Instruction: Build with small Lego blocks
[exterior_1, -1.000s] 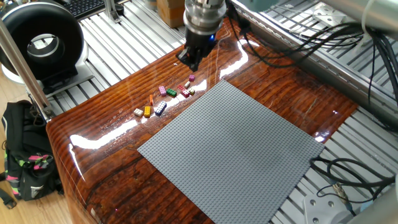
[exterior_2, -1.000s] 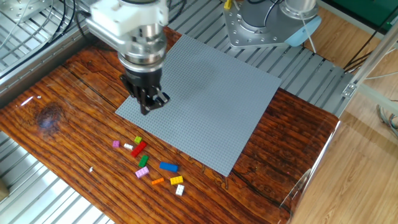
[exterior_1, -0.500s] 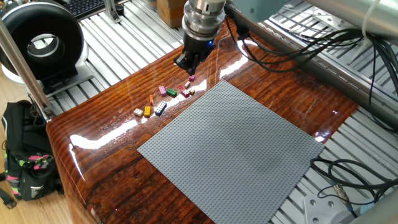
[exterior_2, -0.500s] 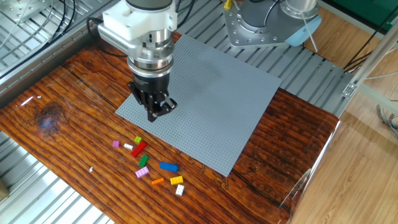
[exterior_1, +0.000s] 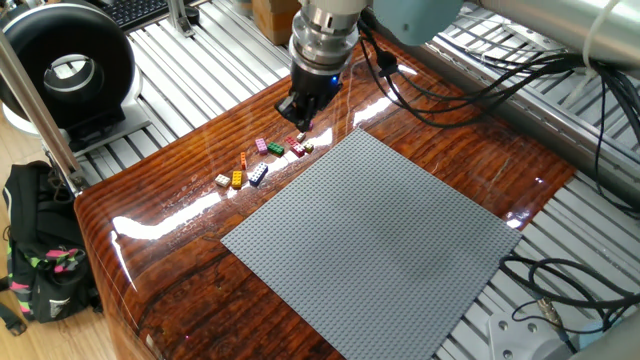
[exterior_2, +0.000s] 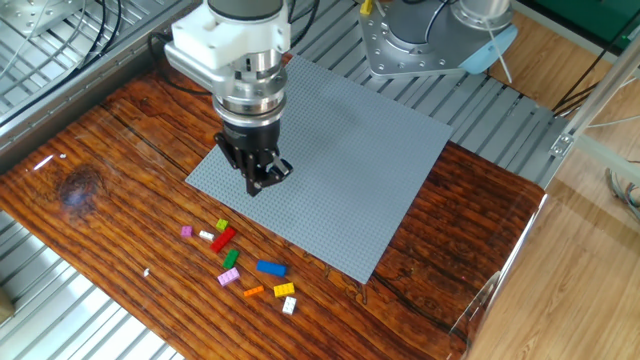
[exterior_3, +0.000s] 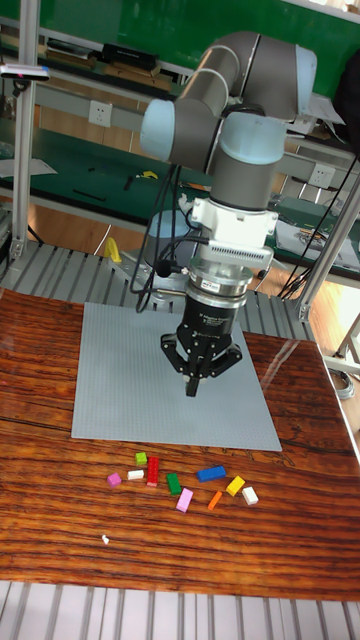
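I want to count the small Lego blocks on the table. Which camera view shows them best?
The tall fixed view shows the small Lego blocks best: they lie spread out, none covered. The other fixed view shows them clearly too, but smaller. In one fixed view they are tiny, and the gripper hangs close over one end of the row.

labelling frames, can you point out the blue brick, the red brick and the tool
blue brick (exterior_2: 271, 268): the other fixed view, middle of its studded top.
red brick (exterior_3: 153, 471): tall fixed view, middle of its top face.
tool (exterior_3: 192, 387): tall fixed view, between the fingertips.
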